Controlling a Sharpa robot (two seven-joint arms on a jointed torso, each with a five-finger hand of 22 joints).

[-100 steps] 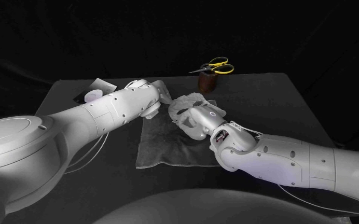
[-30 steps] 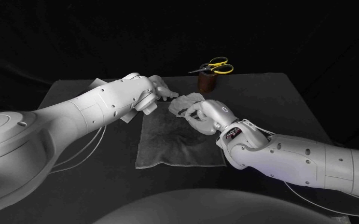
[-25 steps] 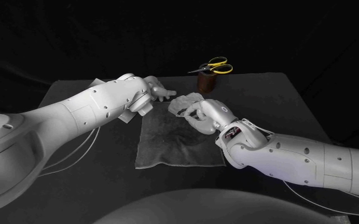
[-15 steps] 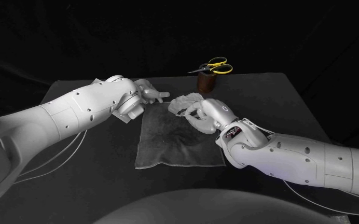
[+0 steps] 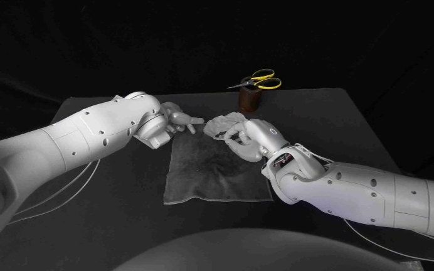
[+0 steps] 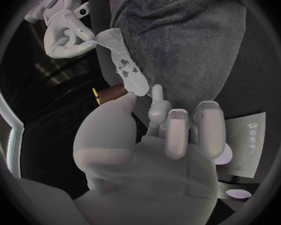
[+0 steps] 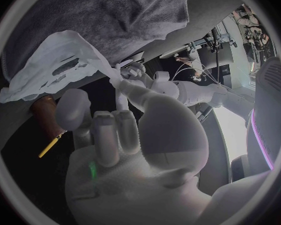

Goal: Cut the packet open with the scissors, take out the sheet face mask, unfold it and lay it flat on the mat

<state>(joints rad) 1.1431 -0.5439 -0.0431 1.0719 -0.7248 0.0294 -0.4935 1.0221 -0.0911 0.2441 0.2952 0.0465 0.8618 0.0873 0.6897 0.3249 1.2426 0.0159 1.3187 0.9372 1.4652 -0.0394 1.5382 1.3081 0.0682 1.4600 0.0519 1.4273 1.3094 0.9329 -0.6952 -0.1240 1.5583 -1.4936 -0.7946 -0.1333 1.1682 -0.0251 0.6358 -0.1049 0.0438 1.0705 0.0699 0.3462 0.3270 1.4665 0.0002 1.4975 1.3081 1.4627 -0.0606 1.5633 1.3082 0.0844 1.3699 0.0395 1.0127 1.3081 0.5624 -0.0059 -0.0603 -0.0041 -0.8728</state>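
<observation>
The sheet face mask [image 5: 220, 122] is bunched over the far end of the mat [image 5: 212, 177], hanging in a strip (its cut-outs show in the left wrist view) from one grip. The right robot hand [image 5: 246, 136] pinches one end and the other hangs free. Beyond them, the scissors [image 5: 259, 81] stand in a brown holder [image 5: 251, 100] on the worktop [image 5: 325, 127].

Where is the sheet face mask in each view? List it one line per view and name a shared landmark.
Head view: the sheet face mask lies bunched at the far end of the mat.
Left wrist view: it is a pale strip running along the mat's edge.
Right wrist view: it is crumpled against the mat's edge.
Shared landmark: the grey mat.
</observation>
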